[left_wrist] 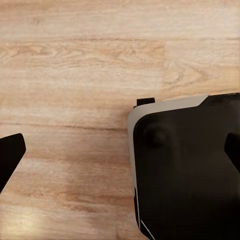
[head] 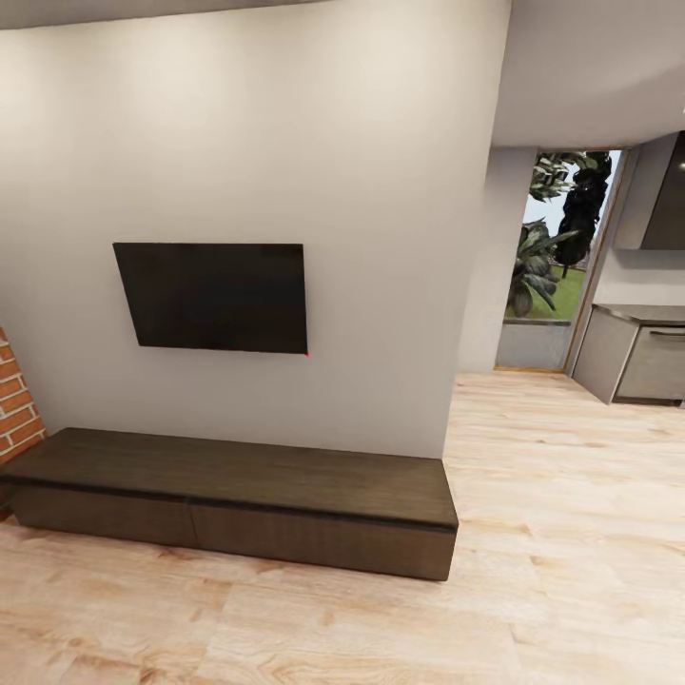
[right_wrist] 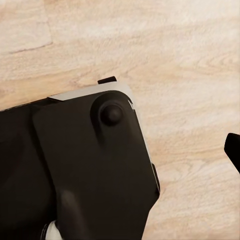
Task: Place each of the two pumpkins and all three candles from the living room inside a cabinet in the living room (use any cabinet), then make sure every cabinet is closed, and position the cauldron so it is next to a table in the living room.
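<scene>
Lengthwise, the cabinet runs along the wall, drawers shut.

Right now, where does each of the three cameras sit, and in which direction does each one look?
Head view: sits high, looks forward and down at the long dark brown wooden cabinet, closed, below a black wall screen.
Left wrist view: looks down at the light wooden floor; black and white robot base shows.
Right wrist view: also looks down at floor and base.
Shared: both wrist views show floor and base.
</scene>
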